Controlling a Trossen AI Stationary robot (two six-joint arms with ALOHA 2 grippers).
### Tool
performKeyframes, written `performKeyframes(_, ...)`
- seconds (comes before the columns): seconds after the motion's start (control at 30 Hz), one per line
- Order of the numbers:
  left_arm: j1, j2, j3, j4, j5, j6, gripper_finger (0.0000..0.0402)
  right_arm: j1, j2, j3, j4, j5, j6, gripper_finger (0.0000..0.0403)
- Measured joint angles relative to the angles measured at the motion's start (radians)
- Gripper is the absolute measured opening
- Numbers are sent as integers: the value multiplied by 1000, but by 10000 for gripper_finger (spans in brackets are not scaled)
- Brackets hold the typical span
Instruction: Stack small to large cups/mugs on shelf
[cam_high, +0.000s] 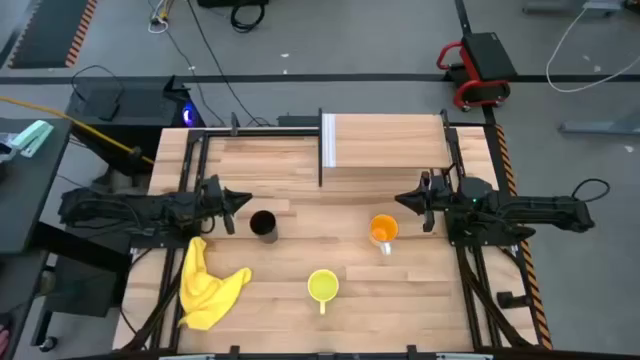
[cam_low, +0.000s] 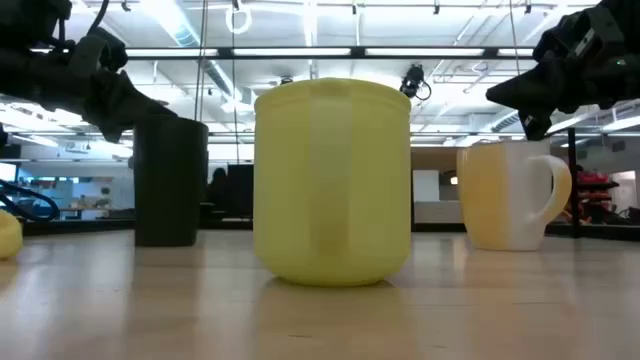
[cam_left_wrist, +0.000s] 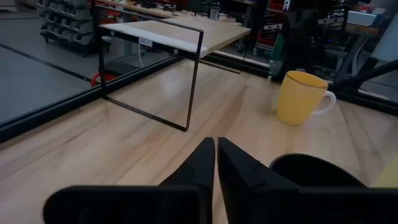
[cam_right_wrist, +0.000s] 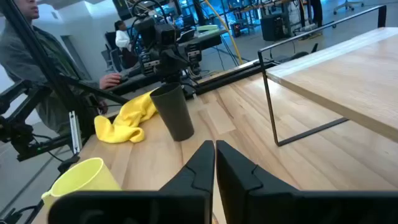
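Observation:
Three cups stand upright on their bases on the tabletop. The black tumbler (cam_high: 263, 224) (cam_low: 170, 180) (cam_right_wrist: 174, 112) is left of centre, the orange mug (cam_high: 383, 230) (cam_low: 505, 195) (cam_left_wrist: 301, 98) right of centre, and the yellow-green mug (cam_high: 322, 287) (cam_low: 332, 180) (cam_right_wrist: 84, 180) nearer the near edge. The shelf (cam_high: 385, 140) (cam_left_wrist: 180, 31) (cam_right_wrist: 348, 62) stands at the far edge. My left gripper (cam_high: 240, 200) (cam_left_wrist: 216, 149) hovers shut, just left of and beyond the tumbler. My right gripper (cam_high: 405, 200) (cam_right_wrist: 214, 149) hovers shut, just right of and beyond the orange mug.
A crumpled yellow cloth (cam_high: 208, 285) (cam_right_wrist: 127, 118) lies near the table's near-left corner. Free room lies under the shelf board, between its thin dark posts (cam_left_wrist: 193, 81). A person (cam_right_wrist: 37, 68) stands beyond the table's left side.

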Motion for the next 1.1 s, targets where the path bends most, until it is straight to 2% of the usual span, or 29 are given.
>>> performKeyframes(0.23,0,0,0,0,0,0,36,0,0,0,0,0,0,23)
performKeyframes(0.6,0,0,0,0,0,0,25,0,0,0,0,0,0,23)
performKeyframes(1.1,0,0,0,0,0,0,31,0,0,0,0,0,0,23)
